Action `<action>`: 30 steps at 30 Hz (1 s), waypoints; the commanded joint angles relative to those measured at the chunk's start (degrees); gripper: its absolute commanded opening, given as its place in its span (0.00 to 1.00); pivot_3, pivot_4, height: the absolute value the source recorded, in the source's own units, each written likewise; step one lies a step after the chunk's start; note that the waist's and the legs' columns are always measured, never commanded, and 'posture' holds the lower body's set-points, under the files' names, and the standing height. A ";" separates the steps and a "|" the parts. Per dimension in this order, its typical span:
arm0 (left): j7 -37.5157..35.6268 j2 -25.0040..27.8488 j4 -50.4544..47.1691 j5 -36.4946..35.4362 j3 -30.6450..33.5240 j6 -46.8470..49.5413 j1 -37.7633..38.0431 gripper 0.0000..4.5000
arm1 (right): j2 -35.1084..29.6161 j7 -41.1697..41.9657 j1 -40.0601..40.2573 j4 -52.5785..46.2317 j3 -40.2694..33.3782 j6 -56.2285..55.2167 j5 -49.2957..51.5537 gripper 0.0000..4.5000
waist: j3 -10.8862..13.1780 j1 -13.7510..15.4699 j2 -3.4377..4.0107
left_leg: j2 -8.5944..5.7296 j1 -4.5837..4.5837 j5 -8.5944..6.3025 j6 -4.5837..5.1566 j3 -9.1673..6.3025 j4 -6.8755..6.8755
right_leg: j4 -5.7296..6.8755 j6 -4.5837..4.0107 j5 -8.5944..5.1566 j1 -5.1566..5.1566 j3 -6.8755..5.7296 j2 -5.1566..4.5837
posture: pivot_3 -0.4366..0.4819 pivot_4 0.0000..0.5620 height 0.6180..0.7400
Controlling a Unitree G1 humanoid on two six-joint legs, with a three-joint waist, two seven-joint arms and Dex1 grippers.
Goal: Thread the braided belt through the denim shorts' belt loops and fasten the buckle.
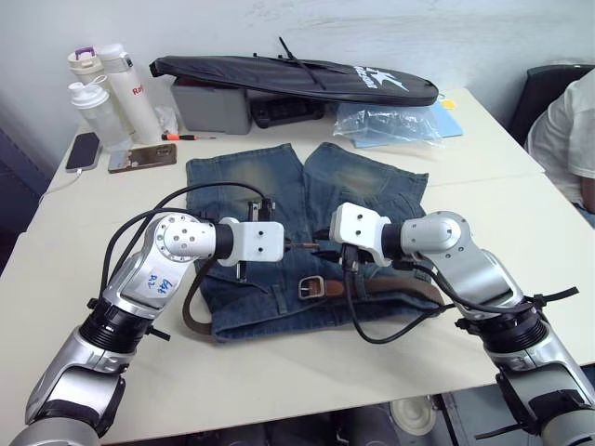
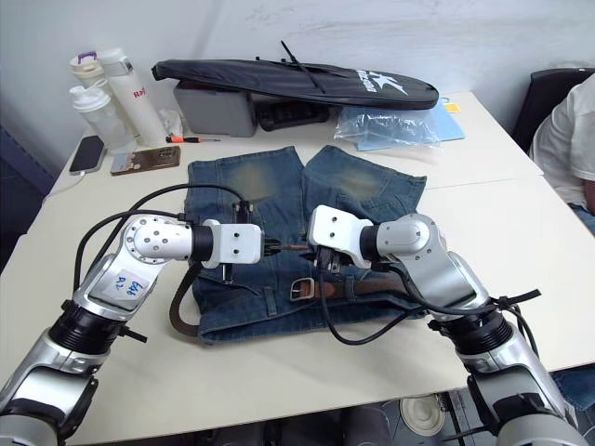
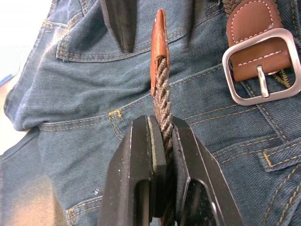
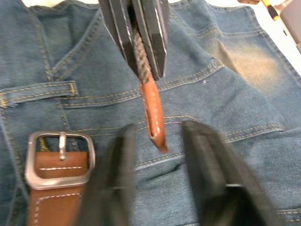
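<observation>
The braided belt (image 3: 162,101) is clamped near its tan tip by the left gripper (image 3: 162,155) above the denim shorts (image 1: 307,232). The right gripper (image 4: 157,155) is spread open around that tip. The buckle (image 3: 261,66) lies on the waistband. Little writing is legible.

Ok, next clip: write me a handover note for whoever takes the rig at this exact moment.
Left gripper: shut on the belt just behind its tan tip, held above the shorts.
Right gripper: open, fingers either side of the tip, not gripping.
Buckle lies unfastened on the waistband, and the belt runs along the waistband and loops round the shorts' left edge.
Left to do: hand over or feed the tip through the buckle and fasten. How many belt loops are threaded is unclear.
</observation>
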 commanded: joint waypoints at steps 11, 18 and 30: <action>-5.71 3.76 -9.05 -14.78 11.05 22.63 3.62 0.53 | -0.17 -0.21 -1.25 -0.62 -3.57 -2.88 0.85 0.00 | 0.00 -0.41 0.02 | 0.02 0.07 0.00 0.00 -0.04 -0.06 | 0.02 0.00 0.00 -0.02 0.00 0.00 | 0.48 0.27 0.19; -0.60 0.94 -10.97 -32.80 30.30 55.69 0.25 0.97 | -1.26 -1.18 -3.23 4.35 -3.89 -6.35 -1.59 0.00 | 0.05 0.02 -0.06 | 0.00 0.07 0.04 0.00 -0.11 0.04 | -0.02 -0.02 -0.01 0.08 -0.03 0.00 | 0.48 0.27 0.19; 20.17 4.22 -13.02 -87.57 49.76 81.41 9.02 0.97 | 0.32 -3.04 -4.79 8.00 -3.47 -18.26 -4.20 0.00 | 0.20 -0.27 -0.05 | -0.01 0.42 0.07 -0.22 -0.73 -0.11 | -0.21 -0.02 -0.02 0.44 0.00 -0.05 | 0.48 0.27 0.19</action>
